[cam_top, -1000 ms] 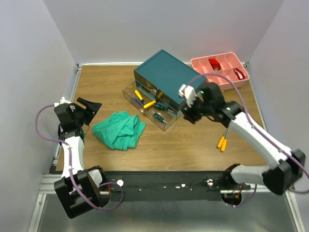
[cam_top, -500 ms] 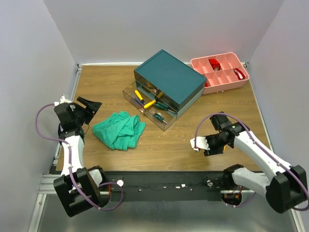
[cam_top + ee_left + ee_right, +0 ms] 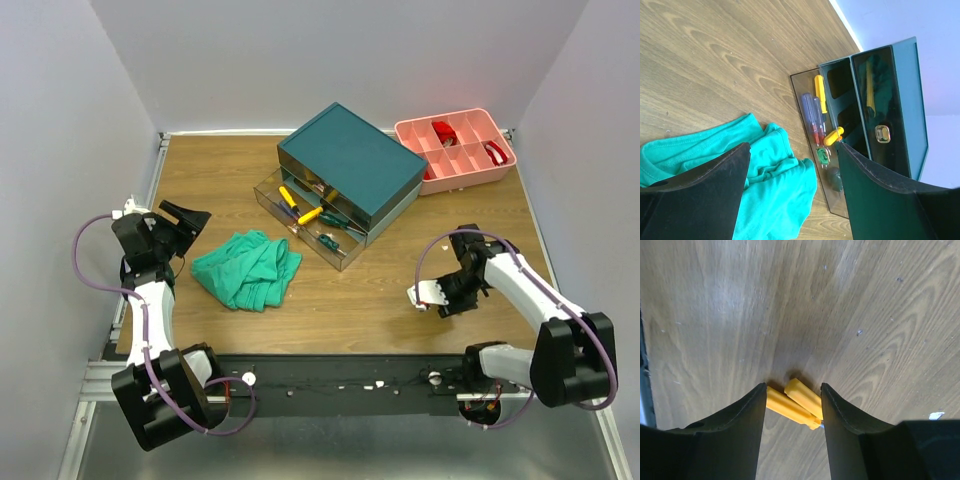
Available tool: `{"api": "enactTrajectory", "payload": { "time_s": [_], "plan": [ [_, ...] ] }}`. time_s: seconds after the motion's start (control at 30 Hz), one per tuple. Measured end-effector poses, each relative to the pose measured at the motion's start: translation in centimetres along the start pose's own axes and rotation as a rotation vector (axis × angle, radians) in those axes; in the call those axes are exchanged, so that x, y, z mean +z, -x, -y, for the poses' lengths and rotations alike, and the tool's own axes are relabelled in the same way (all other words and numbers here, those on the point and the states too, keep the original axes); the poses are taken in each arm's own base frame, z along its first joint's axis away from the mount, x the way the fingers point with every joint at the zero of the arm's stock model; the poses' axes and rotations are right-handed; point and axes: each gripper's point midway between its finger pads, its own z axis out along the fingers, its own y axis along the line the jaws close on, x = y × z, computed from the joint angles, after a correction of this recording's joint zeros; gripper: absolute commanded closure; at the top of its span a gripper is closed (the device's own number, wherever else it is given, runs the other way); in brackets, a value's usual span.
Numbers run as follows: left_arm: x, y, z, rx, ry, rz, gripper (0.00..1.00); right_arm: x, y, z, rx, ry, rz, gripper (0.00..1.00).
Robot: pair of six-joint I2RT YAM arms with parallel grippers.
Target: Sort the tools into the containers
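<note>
The wooden table (image 3: 230, 170) carries everything, and both arms reach over it from its near edge. The largest thing on it is the dark teal box (image 3: 350, 165), which sits well ahead of the left gripper (image 3: 794, 146) and off to that gripper's right, and far ahead and to the left of the right gripper (image 3: 792, 385). A pink tray (image 3: 465, 182) stands just to the right of the box, well ahead of the right gripper. A green cloth (image 3: 765, 170) lies bunched directly under and ahead of the left gripper's fingertips, between them and the box. One clear drawer (image 3: 796, 95) stands pulled out of the box toward the cloth. The left gripper hangs above the table with its fingers spread wide and nothing between them. The right gripper is down at the table, its fingers apart on either side of two yellow-handled screwdrivers (image 3: 790, 407) that lie side by side on the wood. The handle ends sit right against the finger faces, and whether the fingers press them I cannot tell; their shafts are hidden. In the open drawer lie a yellow screwdriver (image 3: 820, 92), two red-and-blue ones (image 3: 812, 120), a short orange one (image 3: 832, 136) and two green ones (image 3: 822, 156).
</note>
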Motion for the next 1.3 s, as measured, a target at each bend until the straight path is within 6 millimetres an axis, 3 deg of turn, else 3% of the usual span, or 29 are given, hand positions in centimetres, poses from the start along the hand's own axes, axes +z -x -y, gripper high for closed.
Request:
{"api": "enactTrajectory", "payload": {
  "time_s": [0.33, 0.43, 0.6, 0.77, 0.87, 0.97, 1.0, 1.07, 1.2, 1.3],
  "plan": [
    [0.0, -0.1, -0.1, -0.002, 0.005, -0.005, 0.2, 1.1, -2.5, 1.5, -0.024, 0.003, -0.054, 0.5],
    [0.0, -0.1, -0.1, -0.002, 0.005, -0.006, 0.2, 1.6, -3.1, 2.5, -0.041, -0.013, -0.069, 0.57],
    [0.0, -0.3, -0.2, -0.006, 0.009, -0.01, 0.2, 1.7, -3.6, 3.4, -0.078, -0.017, -0.085, 0.85],
    [0.0, -0.5, -0.5, -0.013, 0.018, -0.02, 0.2, 1.2, -2.2, 4.8, -0.162, -0.048, -0.025, 0.93],
    [0.0, -0.5, -0.5, -0.014, 0.019, -0.02, 0.2, -0.2, 0.9, 6.5, -0.263, -0.112, 0.041, 0.95],
    [0.0, -0.5, -0.5, -0.015, 0.02, -0.021, 0.2, -2.4, 6.4, 8.9, -0.387, -0.209, 0.143, 0.96],
    [0.1, -0.5, -0.5, -0.015, 0.021, -0.022, 0.2, -2.9, 7.4, 9.2, -0.396, -0.227, 0.164, 0.96],
    [0.1, -0.6, -0.6, -0.017, 0.022, -0.023, 0.2, -4.6, 11.6, 10.1, -0.413, -0.263, 0.265, 0.96],
    [0.1, -0.6, -0.6, -0.017, 0.022, -0.023, 0.2, -9.6, 20.1, 13.3, -0.31, -0.307, 0.497, 0.95],
    [0.1, -0.6, -0.6, -0.017, 0.023, -0.024, 0.2, -12.8, 24.6, 16.5, -0.115, -0.287, 0.67, 0.95]
  ]
}}
